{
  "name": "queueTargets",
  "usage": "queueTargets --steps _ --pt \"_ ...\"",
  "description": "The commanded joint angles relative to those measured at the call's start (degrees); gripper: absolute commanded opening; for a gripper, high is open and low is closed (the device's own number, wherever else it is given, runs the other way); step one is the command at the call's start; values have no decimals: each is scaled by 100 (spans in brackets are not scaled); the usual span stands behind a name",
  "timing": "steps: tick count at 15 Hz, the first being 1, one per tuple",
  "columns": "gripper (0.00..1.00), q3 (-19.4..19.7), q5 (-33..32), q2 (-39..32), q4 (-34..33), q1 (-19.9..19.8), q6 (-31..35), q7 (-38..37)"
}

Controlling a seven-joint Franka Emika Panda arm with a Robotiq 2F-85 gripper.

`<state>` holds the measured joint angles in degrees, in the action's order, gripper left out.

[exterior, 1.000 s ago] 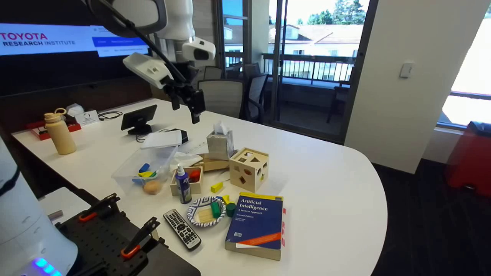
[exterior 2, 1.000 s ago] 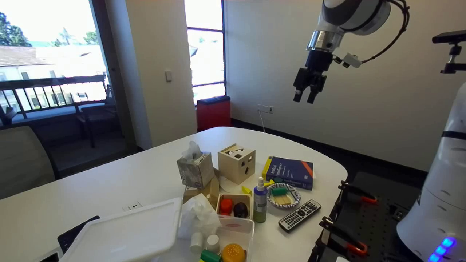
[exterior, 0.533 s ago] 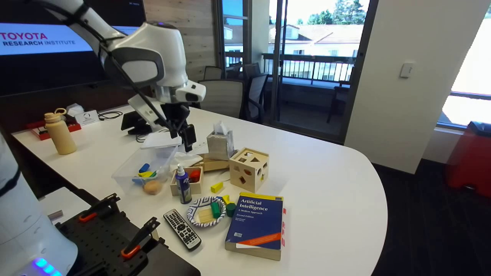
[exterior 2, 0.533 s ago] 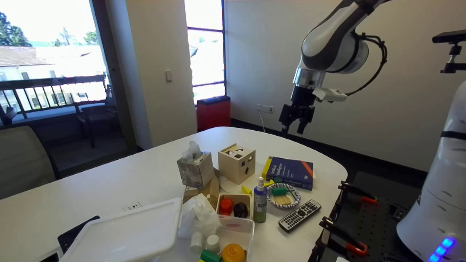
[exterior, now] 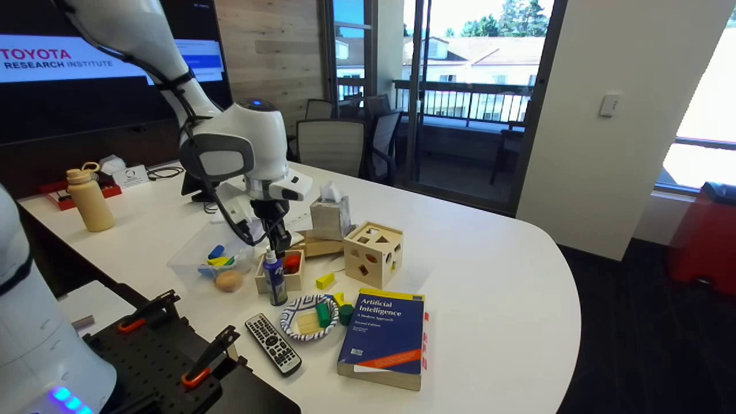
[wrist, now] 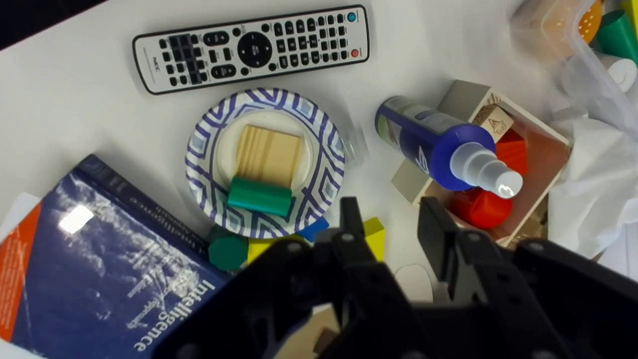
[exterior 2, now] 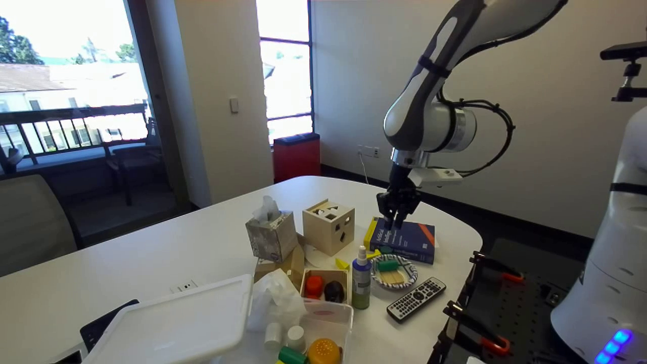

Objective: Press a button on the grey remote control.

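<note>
The grey remote control (exterior: 272, 344) lies flat on the white table, between the patterned bowl and the black mounting plate. In an exterior view the remote control (exterior 2: 416, 299) shows its rows of small dark buttons. Buttons up, the whole remote control (wrist: 251, 49) spans the upper left of the wrist view. My gripper (wrist: 390, 203) is partly narrowed but still open, with only table and a bit of yellow block visible past its fingers. In an exterior view the gripper (exterior 2: 394, 225) hangs above the objects, apart from the remote.
A purple spray bottle (wrist: 423, 134) stands upright by a wooden box (exterior: 296, 280) with red pieces. The patterned bowl (wrist: 324, 192) holds blocks beside the remote. Around them are a thick blue book (exterior: 384, 330), a shape-sorter cube (exterior: 374, 253), a tissue box (exterior 2: 273, 236) and a see-through bin (exterior 2: 348, 328).
Over the last second the arm has come down from high above the table to lower over the objects. The gripper's fingers have drawn closer together. The remote has not moved.
</note>
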<state>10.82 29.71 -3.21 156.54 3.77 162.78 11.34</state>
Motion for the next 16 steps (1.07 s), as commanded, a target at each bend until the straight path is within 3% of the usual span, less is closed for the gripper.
queueTargets --steps 1,3,9,16 --pt "5 -178 473 -955 -573 5 -93 62" --pt "0 -260 549 -1300 -728 -48 -117 13" --pt "0 -471 927 -2109 -997 -314 -152 47" --pt "0 -644 1284 -2571 -1029 -669 0 18"
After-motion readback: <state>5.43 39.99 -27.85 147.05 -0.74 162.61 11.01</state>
